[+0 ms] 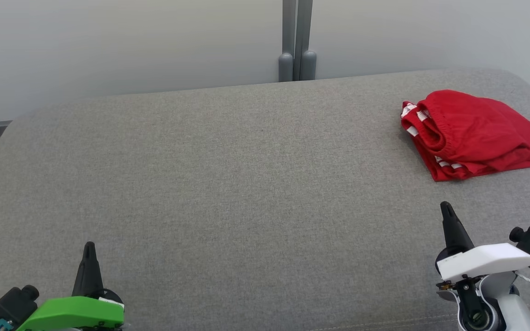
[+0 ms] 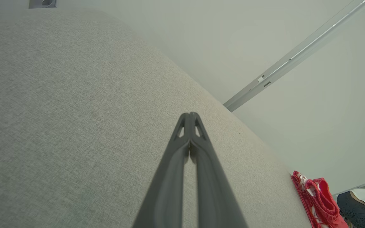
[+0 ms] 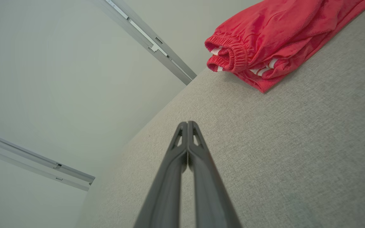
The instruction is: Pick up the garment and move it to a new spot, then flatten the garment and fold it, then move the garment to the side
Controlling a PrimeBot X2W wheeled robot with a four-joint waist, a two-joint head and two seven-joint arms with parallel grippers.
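The head view's bottom edge cuts off both arms. The left gripper sits well apart from the red shorts, and the right gripper is near them. Each has its fingers pressed together on nothing. The folded shorts lie at the far right of the grey upholstered surface, long axis crosswise and elastic waistband facing left. The folds hide the legs. The right wrist view shows the gathered waistband and white stripes closely. The left wrist view crops the shorts at its corner.
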